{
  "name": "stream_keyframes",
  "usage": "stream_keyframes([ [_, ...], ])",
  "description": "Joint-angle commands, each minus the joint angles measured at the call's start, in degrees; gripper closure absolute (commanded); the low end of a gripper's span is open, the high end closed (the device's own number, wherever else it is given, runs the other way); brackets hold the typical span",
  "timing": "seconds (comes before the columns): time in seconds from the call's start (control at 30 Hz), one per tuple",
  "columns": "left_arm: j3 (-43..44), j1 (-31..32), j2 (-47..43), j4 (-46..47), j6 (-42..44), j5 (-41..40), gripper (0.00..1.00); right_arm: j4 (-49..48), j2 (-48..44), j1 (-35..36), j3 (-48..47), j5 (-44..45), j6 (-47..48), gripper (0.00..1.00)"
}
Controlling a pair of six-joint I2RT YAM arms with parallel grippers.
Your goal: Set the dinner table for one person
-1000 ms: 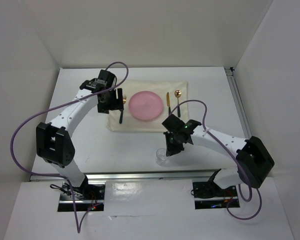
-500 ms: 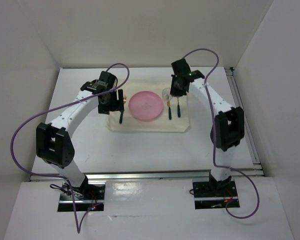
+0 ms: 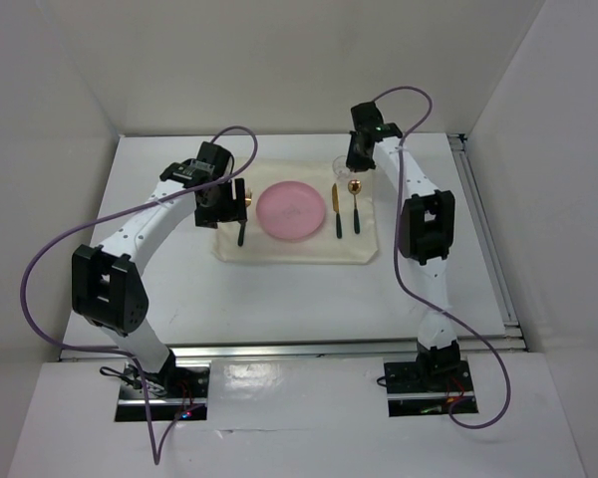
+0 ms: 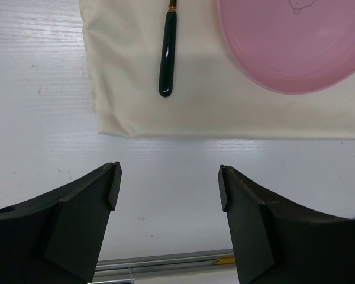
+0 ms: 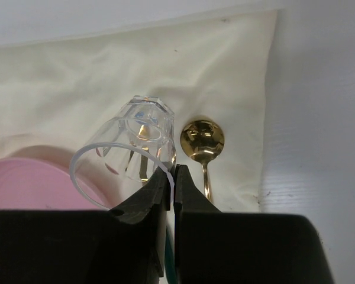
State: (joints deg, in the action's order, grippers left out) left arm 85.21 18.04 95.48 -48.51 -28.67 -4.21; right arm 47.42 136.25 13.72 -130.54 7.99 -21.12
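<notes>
Right gripper (image 5: 171, 177) pinches 1 wall of the glass (image 5: 130, 148) over the cloth (image 5: 59, 100) on the dinner table (image 5: 325, 89) below, with the spoon (image 5: 203, 139) just right of it; on so thin a hold the glass may swivel or topple on release; left gripper (image 4: 168, 177) gapes, empty.

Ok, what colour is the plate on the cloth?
The plate is pink, clearest in the left wrist view.

No text can be read; a faint mark on the pink plate (image 4: 284, 47) is illegible.
</notes>
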Motion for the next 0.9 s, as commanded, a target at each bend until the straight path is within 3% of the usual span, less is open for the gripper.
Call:
stream_keyframes([
  [0.0, 0.04, 0.15, -0.74, -0.18, 0.1, 1.04, 0.16, -2.85, 0.78, -0.53, -1.21, 0.09, -0.06, 1.0],
  [0.47, -0.48, 0.15, -0.74, 0.34, -0.43, 1.04, 0.17, -4.0, 5.96, -1.67, -3.58, 0.89, -0.76, 0.99],
  [0.6, -1.01, 0.15, -1.26, 0.35, -0.43, 1.04, 0.17, -4.62, 5.96, -1.67, -3.58, 0.1, -1.29, 0.76],
  [0.63, -1.62, 0.15, -1.26, 0.35, -0.43, 1.04, 0.17, -5.14, 5.96, -1.67, -3.58, -0.6, -1.29, 0.54],
  [0.77, -1.63, 0.15, -1.26, 0.35, -0.43, 1.04, 0.17, -5.67, 4.39, -1.67, -4.1, -2.71, -1.81, 0.17],
  [0.87, -1.63, 0.15, -1.26, 0.35, -0.95, 0.52, 0.17, -6.2, 2.1, -1.67, -6.12, -4.12, -1.81, 0.05],
])
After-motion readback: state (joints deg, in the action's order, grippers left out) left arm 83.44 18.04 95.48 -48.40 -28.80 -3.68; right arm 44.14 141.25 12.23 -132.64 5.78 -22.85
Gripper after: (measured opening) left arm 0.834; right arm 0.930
